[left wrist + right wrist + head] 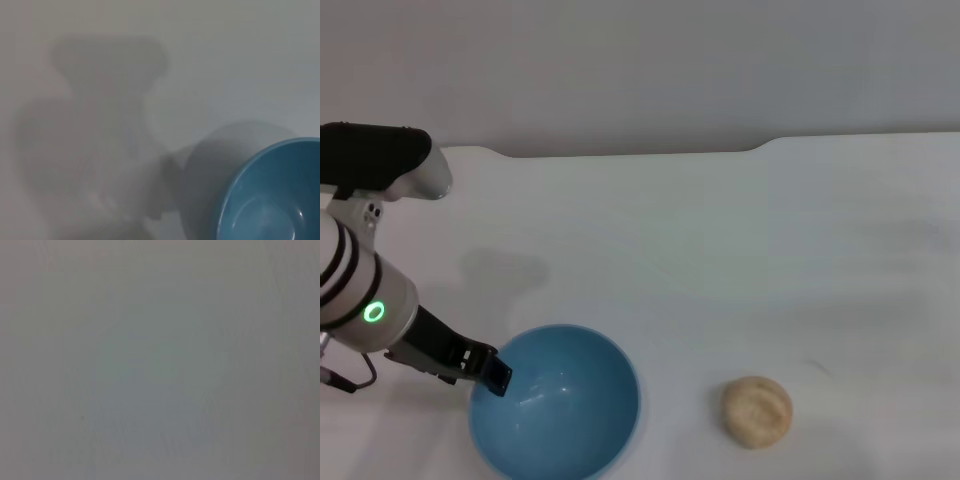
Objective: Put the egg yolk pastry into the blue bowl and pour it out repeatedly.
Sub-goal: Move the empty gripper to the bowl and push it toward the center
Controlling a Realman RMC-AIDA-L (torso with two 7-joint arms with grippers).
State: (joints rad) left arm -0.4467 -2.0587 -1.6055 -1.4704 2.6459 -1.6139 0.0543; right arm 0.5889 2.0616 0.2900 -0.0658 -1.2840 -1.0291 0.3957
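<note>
I see my left tool (492, 374) at the blue bowl's (560, 420) left rim, part open. One egg yolk pastry (757, 411) lies right of the one bowl, on the counter (720, 250).

White table (720, 240): a smooth, matte surface filling most of the head view, its far edge running straight across the upper part with a small step near the right. Grey wall (640, 70): plain and unmarked, rising behind that edge. Soft grey shadows (505, 272) lie on the table toward its left side.
</note>
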